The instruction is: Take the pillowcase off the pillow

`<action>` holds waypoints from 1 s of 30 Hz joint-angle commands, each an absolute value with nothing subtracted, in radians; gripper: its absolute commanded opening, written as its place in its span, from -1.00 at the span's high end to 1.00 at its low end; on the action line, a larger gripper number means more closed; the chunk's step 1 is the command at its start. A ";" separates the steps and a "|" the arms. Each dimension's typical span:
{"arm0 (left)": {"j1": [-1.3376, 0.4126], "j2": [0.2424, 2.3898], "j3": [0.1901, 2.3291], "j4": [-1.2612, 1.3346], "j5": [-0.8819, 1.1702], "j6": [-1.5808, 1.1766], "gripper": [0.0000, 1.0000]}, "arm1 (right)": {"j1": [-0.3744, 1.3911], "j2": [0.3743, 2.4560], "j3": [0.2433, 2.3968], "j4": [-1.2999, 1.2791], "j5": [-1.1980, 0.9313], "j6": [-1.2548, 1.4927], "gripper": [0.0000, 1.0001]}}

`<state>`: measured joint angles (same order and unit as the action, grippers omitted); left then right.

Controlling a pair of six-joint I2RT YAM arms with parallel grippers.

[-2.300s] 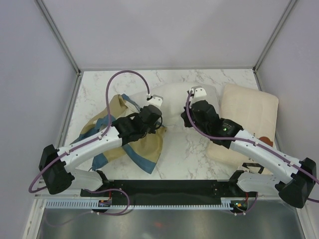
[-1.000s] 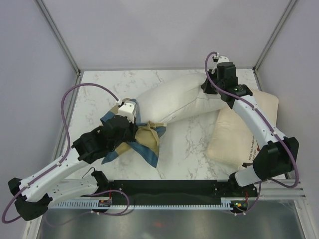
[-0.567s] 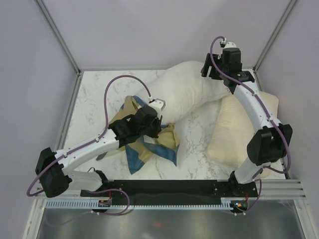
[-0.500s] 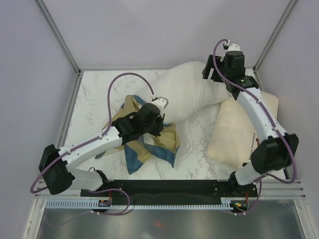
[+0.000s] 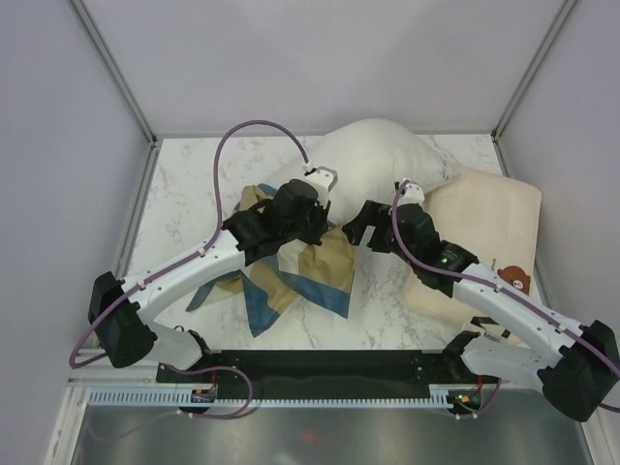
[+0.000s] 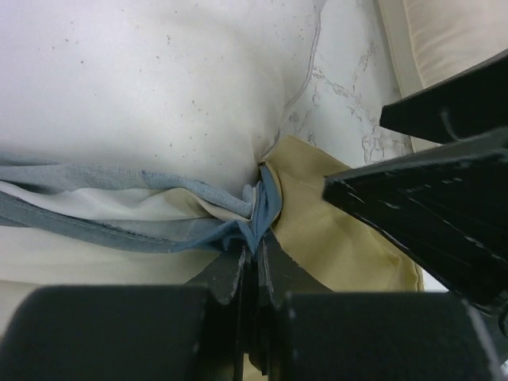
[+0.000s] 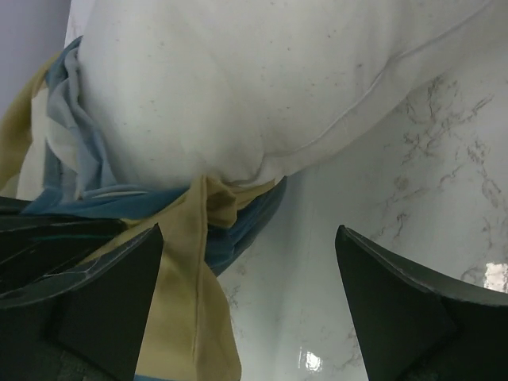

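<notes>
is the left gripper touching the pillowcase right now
Touching. The left wrist view shows the left gripper shut on a bunched blue fold of the pillowcase, with the fabric pinched between its closed jaws.

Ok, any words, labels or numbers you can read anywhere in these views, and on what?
No text can be read in any view.
The flat cream pillow carries a small brown mark near its front edge: too small to tell whether it holds letters.
The pillowcase shows only colour blocks, and the pillow is plain.
</notes>
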<state>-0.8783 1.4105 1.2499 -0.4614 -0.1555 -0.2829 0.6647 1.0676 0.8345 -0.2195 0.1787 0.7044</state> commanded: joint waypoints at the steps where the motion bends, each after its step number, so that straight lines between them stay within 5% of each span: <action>1: -0.879 1.335 1.237 -0.391 -0.155 -0.259 0.95 | 0.684 1.106 0.787 -0.013 0.250 0.848 -0.94; 15: -0.879 1.152 1.089 -0.393 -0.101 -0.276 0.95 | 0.683 1.528 0.824 0.376 0.244 0.933 -0.90; 17: -0.879 1.131 1.069 -0.399 -0.103 -0.273 0.95 | 0.684 1.580 0.834 0.413 0.244 0.931 -0.59; 18: -0.877 1.109 1.063 -0.400 -0.104 -0.267 0.92 | 0.683 1.591 0.847 0.420 0.244 0.925 0.13; 19: -0.877 1.098 1.054 -0.411 -0.103 -0.255 0.71 | 0.684 1.604 0.853 0.432 0.241 0.923 0.52; 20: -0.877 1.086 1.052 -0.425 -0.107 -0.253 0.01 | 0.684 1.608 0.860 0.433 0.241 0.923 0.87; 23: -0.879 1.026 1.049 -0.478 -0.156 -0.255 -0.76 | 0.681 1.605 0.913 0.395 0.259 0.887 1.00; 25: -0.879 0.968 1.043 -0.514 -0.230 -0.267 -0.96 | 0.675 1.605 0.980 0.338 0.265 0.847 1.00; 30: -0.879 0.878 1.020 -0.653 -0.391 -0.351 -1.00 | 0.646 1.603 1.086 0.287 0.252 0.810 1.00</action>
<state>-0.8776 0.9073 1.0348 -0.5461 -0.2607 -0.2878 0.6735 1.6150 0.9874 0.2588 0.2127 0.8490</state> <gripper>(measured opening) 0.995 0.033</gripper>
